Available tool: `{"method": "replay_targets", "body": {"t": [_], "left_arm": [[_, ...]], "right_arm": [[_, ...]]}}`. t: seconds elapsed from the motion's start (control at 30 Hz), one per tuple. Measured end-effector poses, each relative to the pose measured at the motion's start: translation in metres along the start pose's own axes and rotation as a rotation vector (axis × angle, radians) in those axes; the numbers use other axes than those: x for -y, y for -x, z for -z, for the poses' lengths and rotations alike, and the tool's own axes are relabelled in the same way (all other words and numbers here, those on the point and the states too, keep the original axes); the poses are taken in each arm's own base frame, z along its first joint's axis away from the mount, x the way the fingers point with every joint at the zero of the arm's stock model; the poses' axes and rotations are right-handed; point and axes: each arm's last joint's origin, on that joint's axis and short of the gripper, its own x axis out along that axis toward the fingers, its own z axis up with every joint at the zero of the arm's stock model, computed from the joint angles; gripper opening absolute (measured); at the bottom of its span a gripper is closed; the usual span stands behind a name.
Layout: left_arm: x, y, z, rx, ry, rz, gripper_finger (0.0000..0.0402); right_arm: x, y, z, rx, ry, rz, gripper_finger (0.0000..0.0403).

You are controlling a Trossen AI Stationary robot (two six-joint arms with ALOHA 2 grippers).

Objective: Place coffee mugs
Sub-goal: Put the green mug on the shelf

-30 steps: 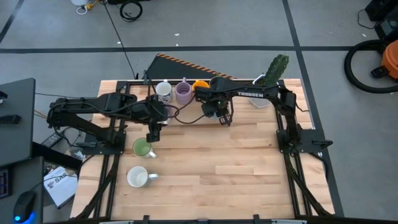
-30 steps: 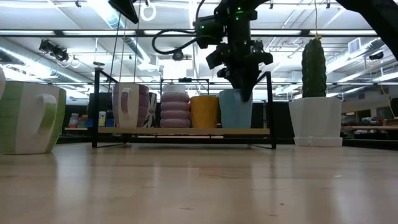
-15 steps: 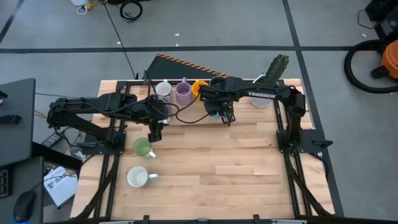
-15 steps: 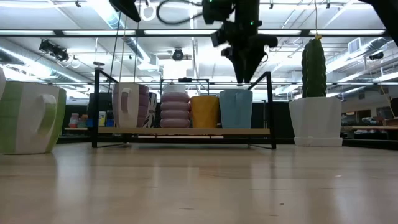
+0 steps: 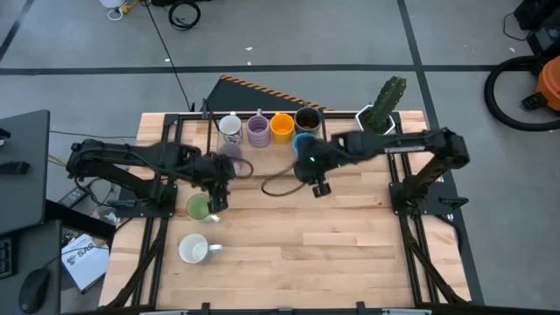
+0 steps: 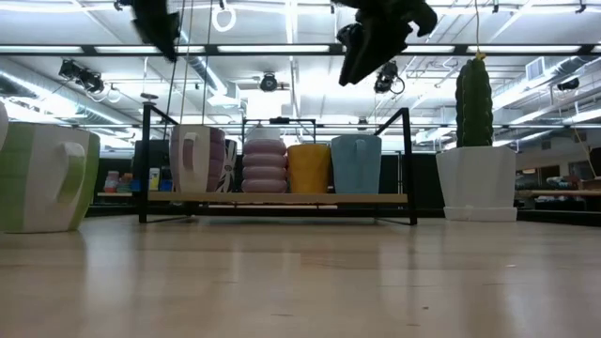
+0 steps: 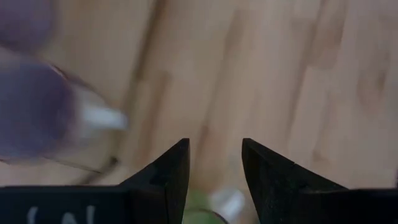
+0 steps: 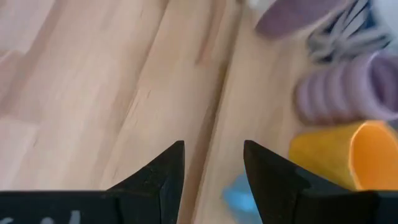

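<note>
On the black rack (image 6: 272,198) at the table's far edge stand a white mug (image 5: 230,127), a ribbed purple mug (image 5: 258,129), an orange mug (image 5: 281,127), a dark brown mug (image 5: 307,119) and a blue mug (image 5: 304,142). A green mug (image 5: 200,207) and a white mug (image 5: 194,249) stand on the table, and a second purple mug (image 5: 229,152) stands at the rack's left front. My left gripper (image 5: 215,205) hovers open beside the green mug (image 7: 205,214). My right gripper (image 5: 319,186) hangs open, raised, on the near side of the blue mug (image 8: 239,194).
A cactus in a white faceted pot (image 5: 378,112) stands at the rack's right end (image 6: 477,178). A dark cable loops over the table (image 5: 271,182) between the arms. Bare wood (image 5: 324,245) stretches over the table's middle, near and right parts.
My right gripper has risen off the blue mug in the rack and drawn back toward the table's near edge; the blue mug stays standing beside the orange one. My left gripper has shifted toward the near edge, closer to the green mug.
</note>
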Motion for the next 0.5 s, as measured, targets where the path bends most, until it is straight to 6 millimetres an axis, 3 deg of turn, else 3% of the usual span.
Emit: {"method": "replay_targets", "body": {"t": [0.17, 0.5], "left_arm": [[0.01, -0.025, 0.017, -0.108, 0.123, 0.056, 0.0153], [0.033, -0.03, 0.033, -0.161, 0.426, 0.035, 0.0153]], "right_arm": [[-0.029, 0.001, 0.009, 0.135, 0.037, 0.082, 0.0171], [-0.057, 0.002, 0.017, 0.18, 0.033, 0.05, 0.0171]]}}
